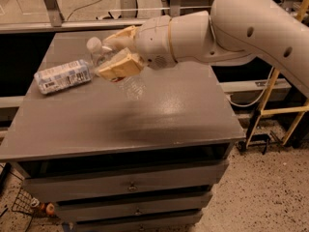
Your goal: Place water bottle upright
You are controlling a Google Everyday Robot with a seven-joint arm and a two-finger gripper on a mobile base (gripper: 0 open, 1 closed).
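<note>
Camera view from up front: closest to me are the drawers (130,185) of a grey cabinet, then its flat top (164,117), mostly bare on the near half with a dark shadow in the middle. Past that, the gripper (107,54) hangs over the left-centre of the top, its tan fingers (118,67) clamped around the water bottle (98,51). The bottle is tilted, with the white cap up and to the left and the base angled down toward the surface. It looks lifted clear of the top rather than resting on it, though I can't swear to the gap. Just beside the cap, further left, a second bottle with a big white-and-blue label (63,76) lies on its side. If I were running this, I'd roll the wrist until the cap points straight up, come down slow until the base sits flat, and only then let go, since a light ribbed bottle tips easily. I'd set it down toward the middle or right, where there's lots of room. The left side has the lying bottle, and the left edge isn't far beyond it. Behind the far edge is a metal rail (72,25).
</note>
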